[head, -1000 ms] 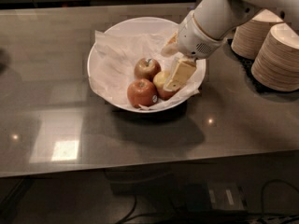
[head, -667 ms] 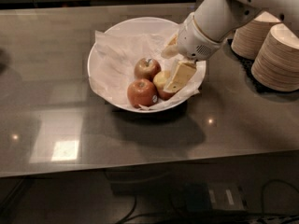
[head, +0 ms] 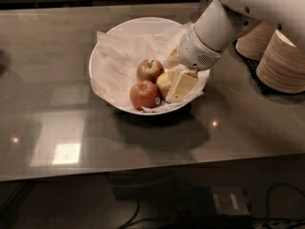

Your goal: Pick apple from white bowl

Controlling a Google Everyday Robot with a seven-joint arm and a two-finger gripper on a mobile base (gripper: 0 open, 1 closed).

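The white bowl [head: 119,32], lined with crumpled white paper, sits on the grey counter and holds three apples. The pale yellow-green apple [head: 163,81] lies at the right of the group, partly hidden by my gripper. My gripper [head: 170,80] reaches down into the bowl from the upper right on a white arm and sits right at this apple, its cream-coloured end overlapping the apple's right side. An evenly red-orange apple [head: 144,94] lies in front, and a darker red-brown apple [head: 150,69] lies behind.
Two stacks of beige paper bowls [head: 283,63] stand at the right on a dark mat, close to the arm. The grey counter [head: 62,104] stretches to the left and front of the bowl, with its front edge near the bottom.
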